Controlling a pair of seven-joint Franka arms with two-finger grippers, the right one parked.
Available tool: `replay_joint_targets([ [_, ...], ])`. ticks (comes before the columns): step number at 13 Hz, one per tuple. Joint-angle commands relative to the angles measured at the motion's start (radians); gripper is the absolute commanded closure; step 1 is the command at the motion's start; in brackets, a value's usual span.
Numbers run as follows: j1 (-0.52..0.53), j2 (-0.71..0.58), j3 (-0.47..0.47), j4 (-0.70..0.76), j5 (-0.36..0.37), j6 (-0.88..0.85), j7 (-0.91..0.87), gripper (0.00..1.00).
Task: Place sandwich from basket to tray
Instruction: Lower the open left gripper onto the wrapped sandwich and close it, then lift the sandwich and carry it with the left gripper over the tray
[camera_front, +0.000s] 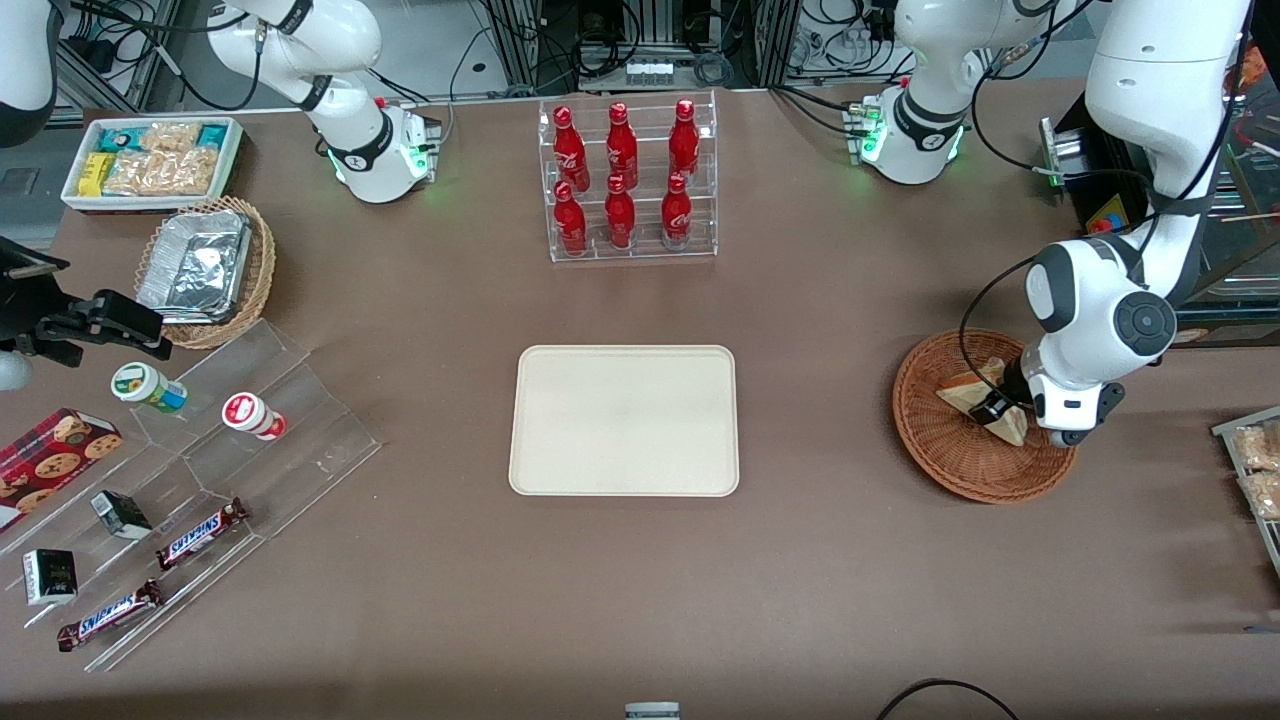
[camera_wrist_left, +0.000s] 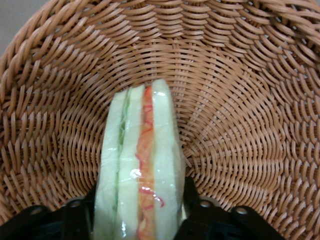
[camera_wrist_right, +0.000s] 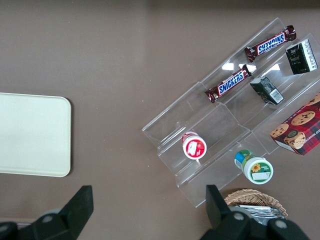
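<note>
Gripper: was down inside the basket, its fingers pressed against both bread faces of the sandwich, clamped on it.
Sandwich: stood on edge between the fingers, cut edge with red-orange and green layers showing, over the wicker floor.
Tray: lay well apart from the gripper, toward the parked arm's end.

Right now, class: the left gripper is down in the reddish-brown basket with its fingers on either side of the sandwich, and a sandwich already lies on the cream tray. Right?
Not quite. The tray is bare, as the front view shows. The rest holds: the gripper is in the basket, its fingers on either side of the sandwich.
</note>
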Motion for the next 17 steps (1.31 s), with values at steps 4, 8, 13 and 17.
replay_joint_targets([
  [4,-0.037,-0.122,-0.015,0.053,-0.005,-0.195,-0.021,0.8],
  [8,-0.158,-0.141,-0.016,0.212,0.001,-0.379,-0.004,0.83],
  [13,-0.399,-0.006,-0.016,0.372,0.007,-0.404,-0.001,0.83],
  [17,-0.585,0.139,-0.015,0.505,0.012,-0.389,-0.004,0.85],
])
